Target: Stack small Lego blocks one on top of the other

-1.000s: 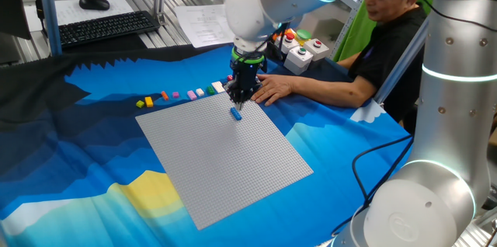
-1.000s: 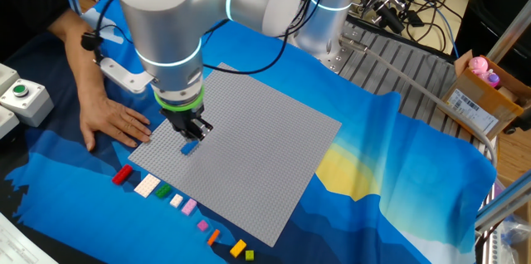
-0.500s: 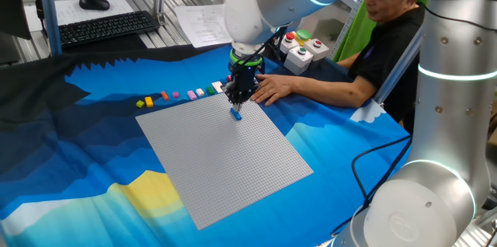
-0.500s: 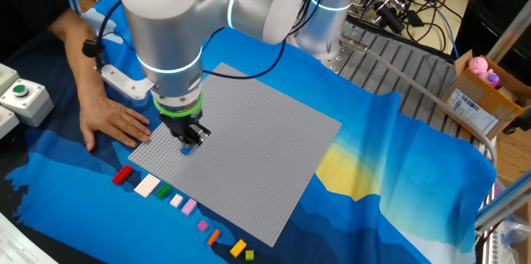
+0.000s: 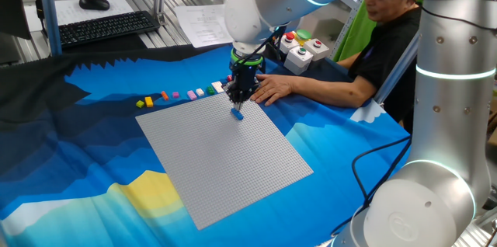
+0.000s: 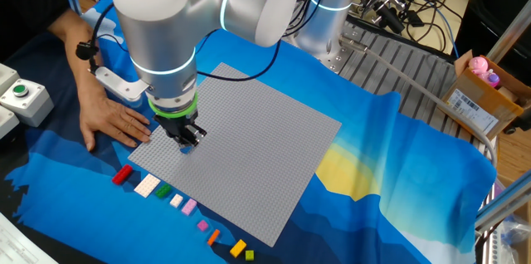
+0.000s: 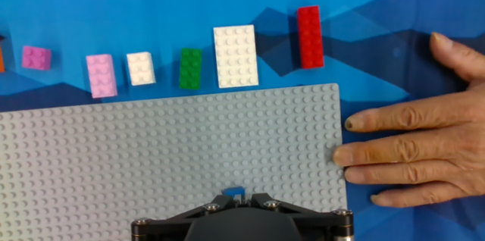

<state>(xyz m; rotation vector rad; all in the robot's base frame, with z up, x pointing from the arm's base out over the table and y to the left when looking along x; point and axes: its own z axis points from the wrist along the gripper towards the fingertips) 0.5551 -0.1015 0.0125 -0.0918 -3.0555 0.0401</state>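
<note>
My gripper [image 7: 235, 195] is shut on a small blue brick [image 7: 233, 191] and holds it down at the grey baseplate [image 7: 151, 150], near the plate's edge. In the fixed views the gripper [image 5: 238, 106] [image 6: 187, 141] stands upright over the blue brick [image 5: 236, 113] [image 6: 186, 147]. Loose bricks lie in a row on the cloth beyond the plate's edge: red [image 7: 309, 26], large white [image 7: 236, 56], green [image 7: 190, 69], small white [image 7: 141, 68], pink [image 7: 100, 75] and magenta [image 7: 35, 57]. The row continues to orange [image 6: 213, 236] and yellow [image 6: 239, 248] bricks.
A person's hand [image 7: 409, 150] lies flat on the cloth, fingertips on the baseplate's corner close to my gripper; it also shows in both fixed views [image 5: 272, 88] [image 6: 112, 121]. Button boxes [image 5: 299, 51] and a keyboard [image 5: 105, 28] stand behind.
The gripper has lowered slightly toward the baseplate and shifted a little toward the brick row. The blue brick stays at about the same spot. The hand has not moved.
</note>
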